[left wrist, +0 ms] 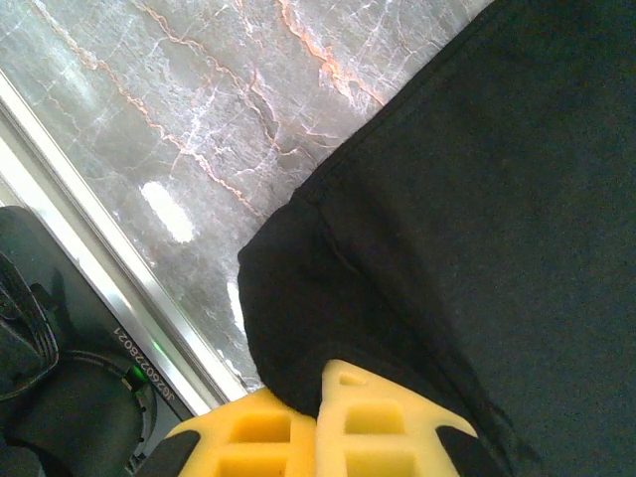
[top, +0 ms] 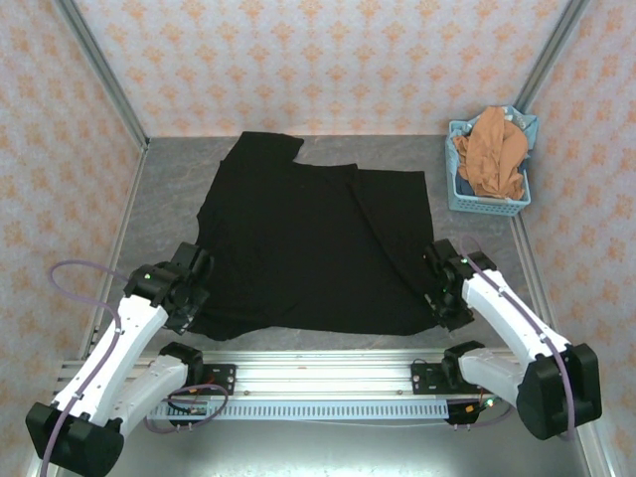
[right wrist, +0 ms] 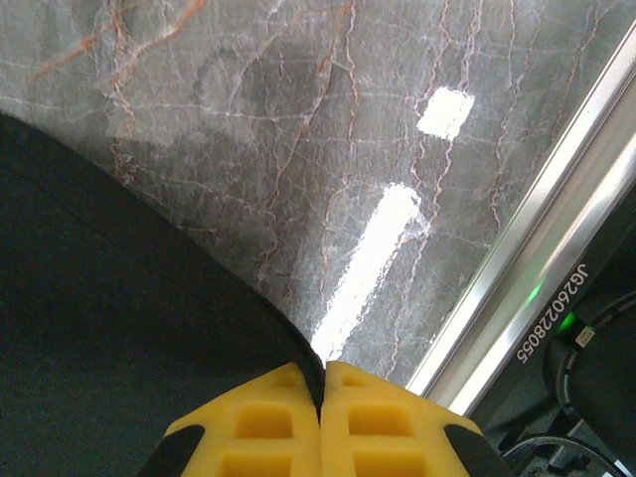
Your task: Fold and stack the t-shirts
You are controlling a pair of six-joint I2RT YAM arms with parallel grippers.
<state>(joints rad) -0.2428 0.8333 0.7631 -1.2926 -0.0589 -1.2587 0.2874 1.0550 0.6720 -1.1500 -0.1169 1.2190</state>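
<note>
A large black t-shirt (top: 308, 243) lies spread flat on the grey marble table, its plain side up. My left gripper (top: 189, 283) is at the shirt's near left corner, and its yellow fingers (left wrist: 378, 417) are shut on a fold of the black cloth (left wrist: 298, 308). My right gripper (top: 440, 288) is at the near right corner, where the yellow fingers (right wrist: 368, 412) pinch the black hem (right wrist: 308, 363). An orange-brown t-shirt (top: 492, 149) is bunched up in the basket at the back right.
The light blue lattice basket (top: 482, 199) stands against the right wall at the back. An aluminium rail (top: 318, 373) runs along the near table edge between the arm bases. Patterned walls close in the left, back and right sides.
</note>
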